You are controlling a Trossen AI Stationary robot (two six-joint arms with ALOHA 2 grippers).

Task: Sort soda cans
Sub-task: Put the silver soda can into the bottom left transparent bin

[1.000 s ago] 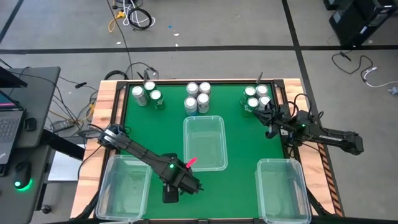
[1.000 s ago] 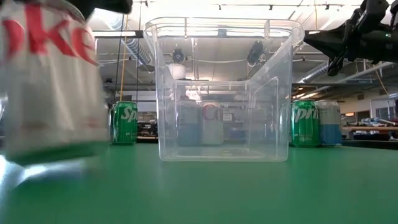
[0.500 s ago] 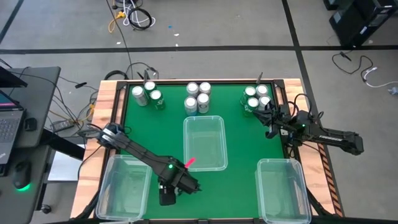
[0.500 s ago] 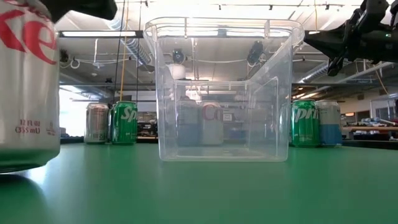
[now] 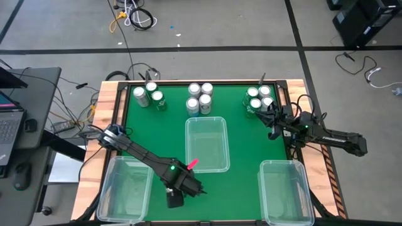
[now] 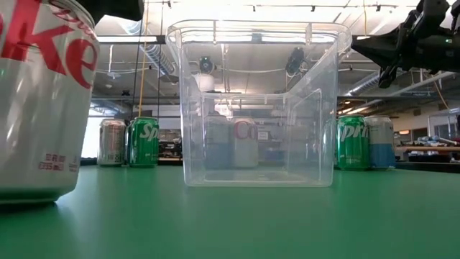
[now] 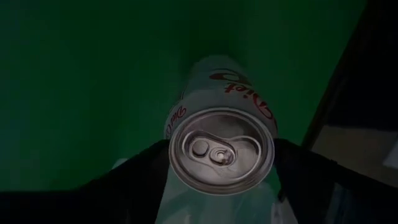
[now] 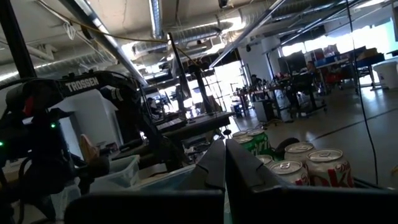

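Note:
A silver-white soda can [image 6: 43, 101] with red lettering stands upright on its base on the green table, close to the near edge. My left gripper [image 5: 174, 199] points straight down over it and hides it in the high view. In the left wrist view its fingers flank the can's shiny top [image 7: 221, 151], and the gripper looks open. The other soda cans stand in three groups along the far edge: left [image 5: 147, 96], middle [image 5: 200, 97], right [image 5: 259, 99]. My right gripper [image 5: 271, 129] waits shut at the far right. My left gripper comes at the can from above, one finger [image 7: 140, 174] on each side of the can's upper wall [image 7: 180, 118]. Whether the fingers touch the wall I cannot tell. The can stands upright on the table.
A clear bin [image 5: 207, 144] stands in the middle of the table, another at the near left [image 5: 125, 188] and a third at the near right [image 5: 286, 191]. A wooden rim [image 5: 108, 110] runs round the green surface.
My left gripper has moved a little down and toward the table's near edge with the silver-white can. The can, blurred and off the table a second ago, now stands still on its base.

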